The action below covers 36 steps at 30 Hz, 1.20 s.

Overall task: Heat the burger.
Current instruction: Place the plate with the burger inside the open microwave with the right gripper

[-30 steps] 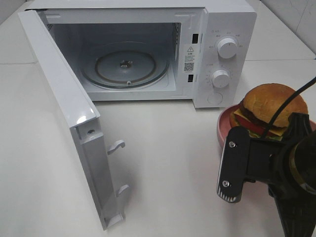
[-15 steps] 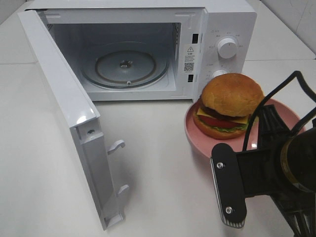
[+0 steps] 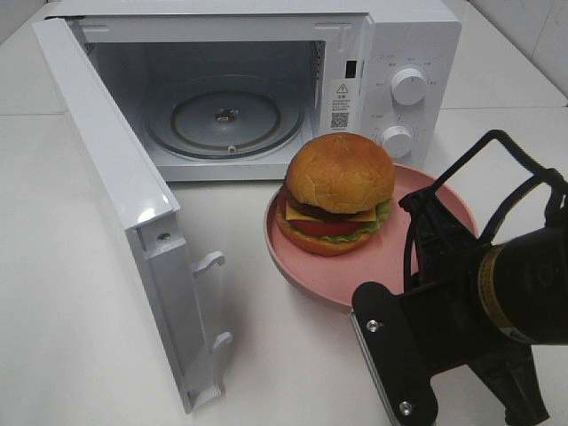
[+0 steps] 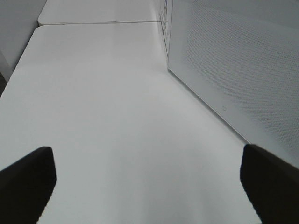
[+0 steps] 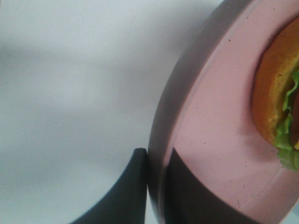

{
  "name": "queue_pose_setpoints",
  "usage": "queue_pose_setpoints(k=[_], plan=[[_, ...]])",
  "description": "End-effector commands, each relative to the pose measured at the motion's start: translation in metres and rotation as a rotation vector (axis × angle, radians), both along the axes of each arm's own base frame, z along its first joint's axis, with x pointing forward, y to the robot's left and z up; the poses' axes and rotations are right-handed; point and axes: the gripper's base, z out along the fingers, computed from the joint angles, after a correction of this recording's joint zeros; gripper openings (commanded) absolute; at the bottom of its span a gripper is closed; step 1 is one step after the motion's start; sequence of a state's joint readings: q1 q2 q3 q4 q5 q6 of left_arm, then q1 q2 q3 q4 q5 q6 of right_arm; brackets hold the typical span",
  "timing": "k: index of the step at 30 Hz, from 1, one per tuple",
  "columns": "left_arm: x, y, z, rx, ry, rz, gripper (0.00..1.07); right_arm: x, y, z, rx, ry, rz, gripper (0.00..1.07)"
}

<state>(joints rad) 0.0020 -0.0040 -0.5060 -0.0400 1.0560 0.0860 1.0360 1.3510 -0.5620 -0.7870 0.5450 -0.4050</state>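
The burger (image 3: 340, 191) sits on a pink plate (image 3: 390, 257) by an open microwave (image 3: 417, 35). The right pincer (image 5: 156, 179) pinches the plate's rim. The left pincer (image 4: 149, 182) is spread, its tips cropped.

The one label with signs that can be made out is a white sticker (image 3: 341, 104) on the microwave (image 3: 417, 27). It sits on the front frame, between the open cavity and the control panel. Seen from the right gripper (image 5: 156, 186), it lies ahead and to the left, beyond the pink plate (image 3: 390, 257) and the burger (image 3: 339, 191).

At the sticker's top is a warning triangle with an exclamation mark. Below it are lines of print too small to read, then a square QR-style code.

Faint grey markings ring the upper dial (image 3: 408, 85) and the lower dial (image 3: 397, 140), straight ahead of that gripper past the plate. None of them is legible.
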Motion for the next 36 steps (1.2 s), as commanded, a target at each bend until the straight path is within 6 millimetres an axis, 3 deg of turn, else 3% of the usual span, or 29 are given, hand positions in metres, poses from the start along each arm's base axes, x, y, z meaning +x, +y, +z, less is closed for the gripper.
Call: queue_pose_setpoints(k=[1,8,14,22,27,36], plan=[[-0.002,-0.001,0.001,-0.007,-0.027,-0.006,1.05,0.003,0.011,0.000,0.040,-0.034,0.117,0.00],[-0.002,-0.001,0.001,-0.007,-0.027,-0.006,1.05,0.001,0.023,-0.003,0.105,-0.025,0.229,0.00],[-0.002,-0.001,0.001,-0.007,-0.027,-0.006,1.05,0.009,0.021,-0.001,0.144,-0.015,0.220,0.00],[-0.002,-0.001,0.001,-0.007,-0.027,-0.006,1.05,0.035,0.027,0.000,0.152,-0.016,0.191,0.00],[-0.002,-0.001,0.001,-0.007,-0.027,-0.006,1.05,0.052,0.043,0.000,0.170,-0.027,0.195,0.00],[-0.002,-0.001,0.001,-0.007,-0.027,-0.006,1.05,0.061,0.055,-0.004,0.167,-0.021,0.198,0.00]])
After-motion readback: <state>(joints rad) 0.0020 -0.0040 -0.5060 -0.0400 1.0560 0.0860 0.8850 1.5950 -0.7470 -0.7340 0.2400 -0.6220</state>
